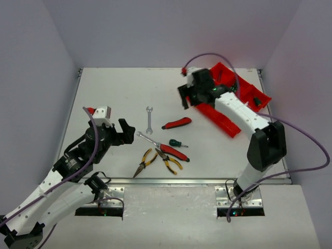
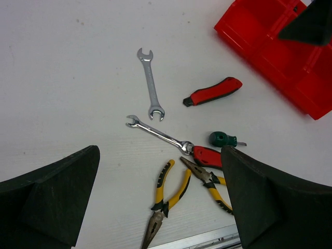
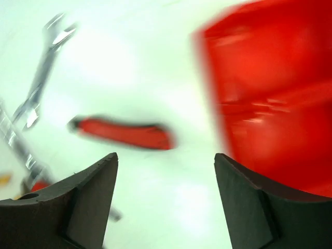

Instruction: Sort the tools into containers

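Top external: red tray (image 1: 228, 126) holds few dark items (image 1: 224, 78)

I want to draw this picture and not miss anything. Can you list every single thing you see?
wrenches: 2, silver, middle of the table; the second lies nearer the arms.
red-handled tools: 2, red and black, right of the wrenches; the second lies nearer the arms.
green screwdriver: 1, green handle, between the two red-handled tools.
yellow pliers: 2, yellow handles, by the near edge; the second is beside the first.
red tray: 1, bright red, far right; contents too small to tell.
table: 1, white.
left hand: 1, black, open, empty, left of the tools.
right hand: 1, black, open, empty, beside the tray.
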Robot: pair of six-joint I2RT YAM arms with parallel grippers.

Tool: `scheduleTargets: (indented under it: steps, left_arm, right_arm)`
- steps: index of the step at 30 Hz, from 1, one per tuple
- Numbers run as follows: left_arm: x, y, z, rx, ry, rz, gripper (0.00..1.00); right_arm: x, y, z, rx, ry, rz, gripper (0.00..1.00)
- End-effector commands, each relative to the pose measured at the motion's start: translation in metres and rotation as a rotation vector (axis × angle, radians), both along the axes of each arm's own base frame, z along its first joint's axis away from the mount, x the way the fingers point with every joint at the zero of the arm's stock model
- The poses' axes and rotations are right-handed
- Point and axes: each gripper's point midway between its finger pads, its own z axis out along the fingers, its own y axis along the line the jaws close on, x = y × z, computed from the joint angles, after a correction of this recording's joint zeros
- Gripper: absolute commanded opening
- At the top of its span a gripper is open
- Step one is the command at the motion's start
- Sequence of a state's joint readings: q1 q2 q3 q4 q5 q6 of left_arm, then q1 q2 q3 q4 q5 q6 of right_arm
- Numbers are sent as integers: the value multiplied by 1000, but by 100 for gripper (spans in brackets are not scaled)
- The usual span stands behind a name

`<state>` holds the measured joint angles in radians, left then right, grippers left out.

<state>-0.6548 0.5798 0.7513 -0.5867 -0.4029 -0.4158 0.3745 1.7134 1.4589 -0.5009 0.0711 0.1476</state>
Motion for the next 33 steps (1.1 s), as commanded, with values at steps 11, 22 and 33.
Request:
scheduleTargets:
  steps: [11, 22, 33]
  left_arm:
    - [8, -1, 2, 1, -8, 18, 100]
    - [9, -3, -3, 13, 8, 17, 100]
    - [10, -5, -4, 16, 15, 7, 100]
  right_arm:
    - [-134, 115, -121, -210, 219, 558, 68]
    - [-154, 118, -152, -173, 315, 592, 56]
    - [-141, 105, -159, -234, 274, 540, 30]
